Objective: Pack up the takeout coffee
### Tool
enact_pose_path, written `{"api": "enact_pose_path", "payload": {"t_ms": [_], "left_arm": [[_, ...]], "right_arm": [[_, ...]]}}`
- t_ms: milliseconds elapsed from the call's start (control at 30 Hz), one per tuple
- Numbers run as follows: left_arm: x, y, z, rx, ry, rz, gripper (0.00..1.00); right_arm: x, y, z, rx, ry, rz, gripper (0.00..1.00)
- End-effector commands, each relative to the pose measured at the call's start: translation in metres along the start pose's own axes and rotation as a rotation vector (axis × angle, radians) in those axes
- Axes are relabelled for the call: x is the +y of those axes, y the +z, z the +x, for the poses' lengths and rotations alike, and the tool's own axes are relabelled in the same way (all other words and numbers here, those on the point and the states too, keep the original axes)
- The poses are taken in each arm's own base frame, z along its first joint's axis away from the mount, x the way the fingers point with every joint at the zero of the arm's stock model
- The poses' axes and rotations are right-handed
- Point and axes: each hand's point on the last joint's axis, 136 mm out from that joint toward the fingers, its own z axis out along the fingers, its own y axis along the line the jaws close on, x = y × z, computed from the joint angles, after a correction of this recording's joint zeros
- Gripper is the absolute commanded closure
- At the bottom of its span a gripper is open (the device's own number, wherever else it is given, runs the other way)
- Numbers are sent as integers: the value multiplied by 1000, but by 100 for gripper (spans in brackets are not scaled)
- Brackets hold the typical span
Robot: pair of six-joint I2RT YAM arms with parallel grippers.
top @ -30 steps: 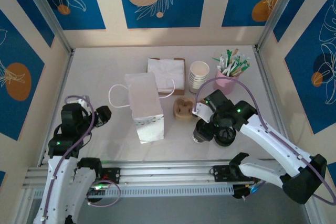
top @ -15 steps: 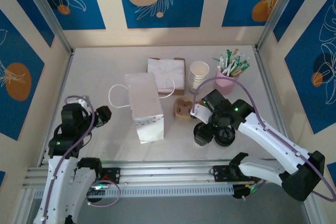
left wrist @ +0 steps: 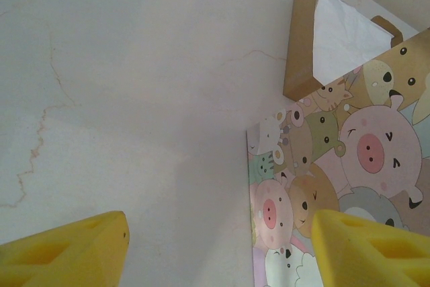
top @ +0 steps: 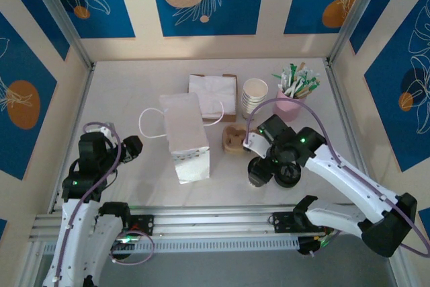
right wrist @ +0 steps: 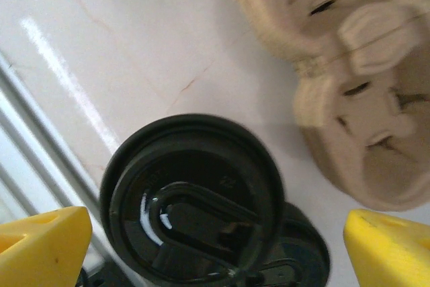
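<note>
Count on the table: coffee x2, black lids on, lower right of centre. Paper bag x1, standing upright mid-frame, with 2 loop handles. Pulp carrier x1, just right of the bag. White cup stack x1; can't resolve how many cups are nested in it. Pink holder x1, upper right, stuffed with sticks and sachets, too small and tangled to count. Napkin box x1, top centre; sheet count unreadable.
</note>
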Motion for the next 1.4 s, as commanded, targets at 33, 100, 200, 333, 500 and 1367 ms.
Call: {"api": "enact_pose_path", "payload": {"t_ms": [33,100,200,333,500,1367], "left_arm": [[-1,1,-4,-15,1,11,28],[-1,0,-4,-16,0,11,28],[-1,0,-3,-15,1,12,28],[0,0,-4,-20,0,10,28],[0,0,-4,-20,-2,11,28],[0,0,-5,-21,-8,18,27]], "right_arm": [[-37,-40,-34,-214,69,210,1],[-54,-56,-48,-331,178,296,1],[-63,-74,-58,-439,357,295,1],[-80,-68,-44,-318,619,257,1],[-89,-39,-36,-188,845,169,16],[-79,63,-57,66,887,97,11]]}}
